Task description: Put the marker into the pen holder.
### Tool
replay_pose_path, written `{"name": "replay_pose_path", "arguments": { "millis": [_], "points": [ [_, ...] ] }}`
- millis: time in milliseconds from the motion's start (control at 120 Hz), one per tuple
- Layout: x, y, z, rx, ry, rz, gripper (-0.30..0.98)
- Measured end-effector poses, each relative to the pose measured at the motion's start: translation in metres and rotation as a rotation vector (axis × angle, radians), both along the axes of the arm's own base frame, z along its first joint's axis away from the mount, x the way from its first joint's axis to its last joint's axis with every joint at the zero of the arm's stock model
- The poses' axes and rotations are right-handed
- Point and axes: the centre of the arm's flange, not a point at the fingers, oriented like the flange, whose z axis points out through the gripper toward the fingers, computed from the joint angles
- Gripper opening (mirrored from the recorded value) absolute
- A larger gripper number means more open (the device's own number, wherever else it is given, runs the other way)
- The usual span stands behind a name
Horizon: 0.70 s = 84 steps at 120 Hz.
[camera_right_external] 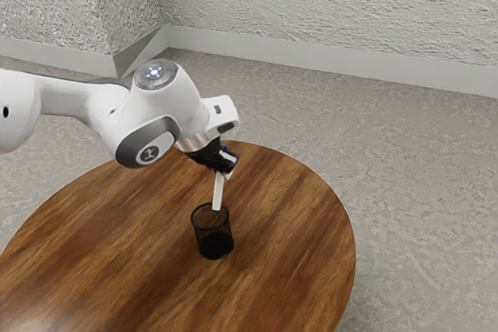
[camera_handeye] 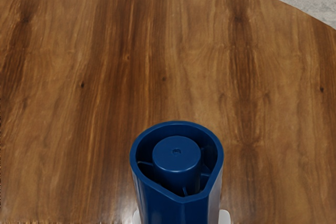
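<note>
Gripper [camera_right_external: 226, 166]: pinching the marker [camera_right_external: 218, 193] near its blue end, white end down, slightly tilted. The marker's lower end appears at the mouth of the pen holder [camera_right_external: 213, 237]; whether inside or just above cannot be determined. Hazards: off-centre lowering could catch the rim, tipping the holder on the worktop [camera_right_external: 299, 223]; premature release could drop the marker outside.

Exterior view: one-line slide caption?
Gripper holds the marker, lower end at the mouth of the black pen holder on a wooden table.
</note>
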Motion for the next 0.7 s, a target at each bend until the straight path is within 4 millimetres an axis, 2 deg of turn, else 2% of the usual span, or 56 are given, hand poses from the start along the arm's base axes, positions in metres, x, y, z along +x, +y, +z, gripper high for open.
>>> {"name": "replay_pose_path", "arguments": {
  "millis": [233, 400, 500, 533, 567, 600, 658, 700],
  "points": [
    [-0.005, 0.007, -0.005, -0.016, 0.013, 0.061, -0.09],
    [-0.006, 0.012, -0.003, -0.029, 0.02, 0.087, 0.27],
    [-0.004, 0.015, 0.002, -0.03, 0.018, 0.096, 0.43],
    [0.002, 0.015, 0.01, -0.034, 0.005, 0.098, 0.47],
    [0.012, 0.015, 0.028, -0.036, -0.013, 0.105, 0.5],
    [0.025, 0.015, 0.051, -0.039, -0.026, 0.116, 0.53],
    [0.046, 0.016, 0.104, -0.046, -0.039, 0.143, 0.56],
    [0.053, 0.02, 0.136, -0.04, -0.027, 0.159, 0.59]
  ]
}}
